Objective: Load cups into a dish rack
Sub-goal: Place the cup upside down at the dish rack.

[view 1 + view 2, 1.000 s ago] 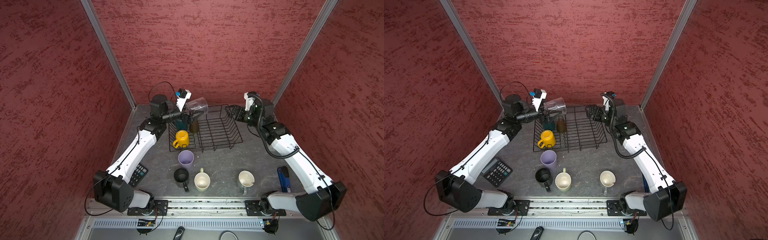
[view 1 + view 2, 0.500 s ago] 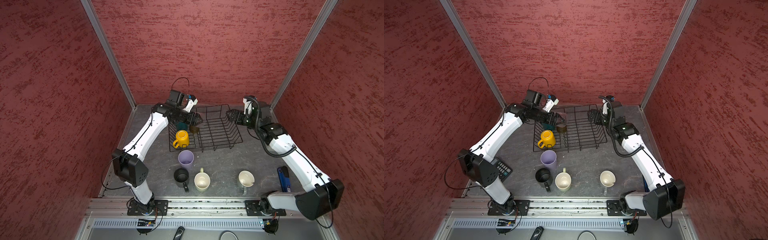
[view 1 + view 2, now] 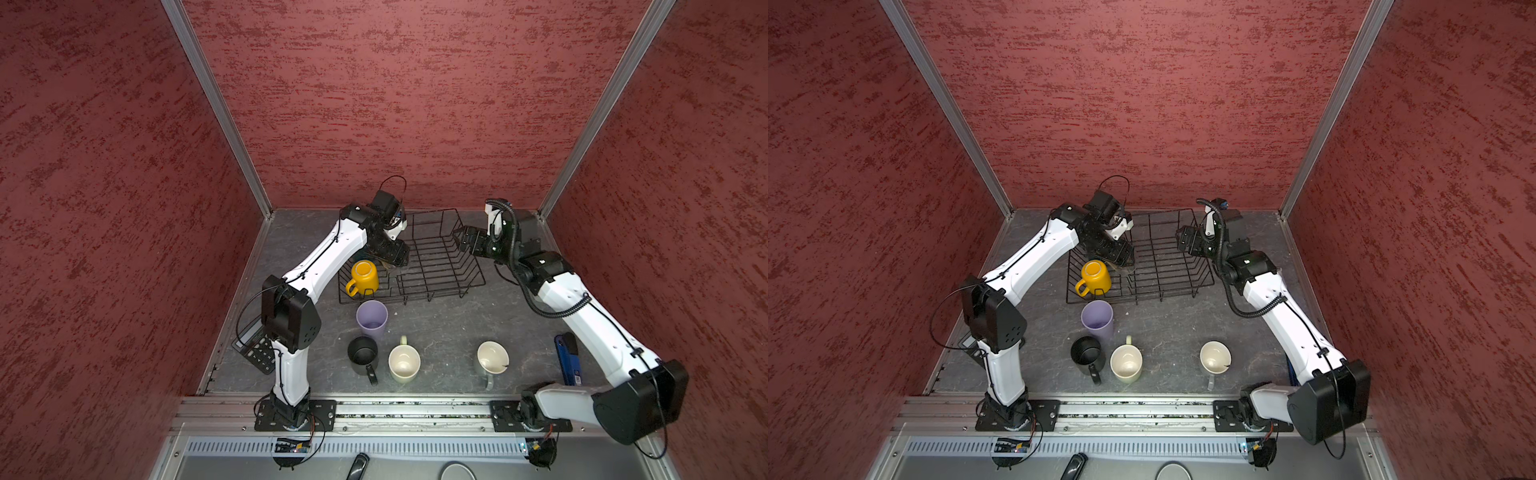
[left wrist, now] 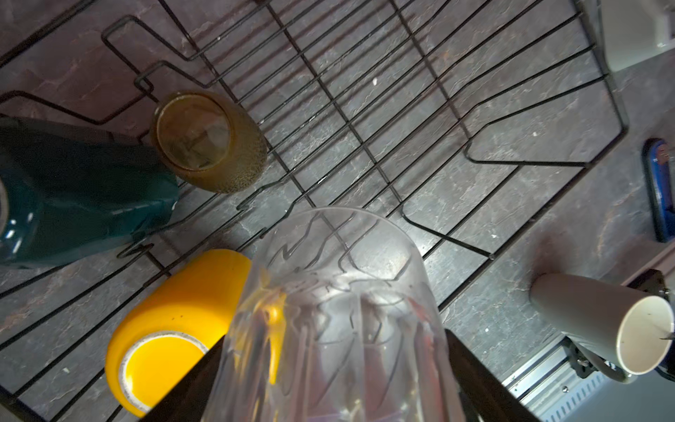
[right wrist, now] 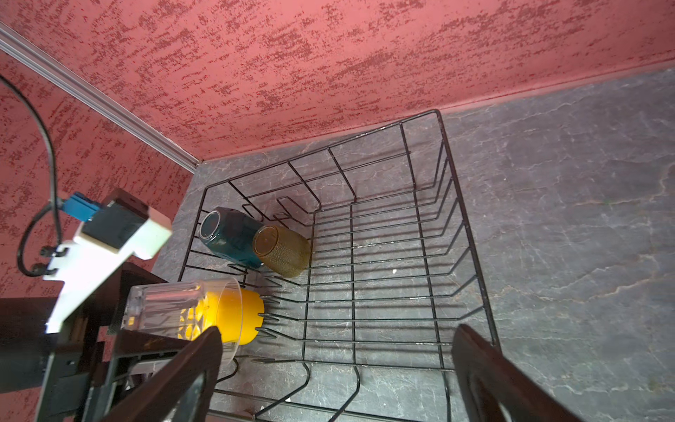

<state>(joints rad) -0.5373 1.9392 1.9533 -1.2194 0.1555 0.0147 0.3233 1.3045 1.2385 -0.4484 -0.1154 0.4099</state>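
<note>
Nearest, along the front edge of the dark grey stone-patterned table (image 3: 440, 328), three cups stand upright with the mouth up: a black mug (image 3: 363, 350) with its handle toward the front, a cream mug (image 3: 404, 363) just beside it, and, well apart to the right, a grey mug (image 3: 492, 359) with a pale inside. A little behind the black one stands a lilac plastic tumbler (image 3: 372, 318), also mouth up, just before the front rim of the black wire dish rack (image 3: 440, 266).

Inside the rack, a yellow mug (image 3: 364, 276) leans in the near left corner with its bottom turned up. Next to it the left claw (image 4: 334, 338) is clenched on a clear ribbed glass (image 4: 336, 310), one finger on each outer side of its body; the open mouth points away from the claw toward the rack floor, and I cannot tell if the rim touches the wires. Further back in the left part, a teal mug (image 4: 73, 190) and a brown glass (image 4: 210, 140) with a dotted surface lean side by side, bottoms up.

At the far right side of the rack hovers the right claw (image 5: 339, 330), its fingers spread wide with nothing between them
</note>
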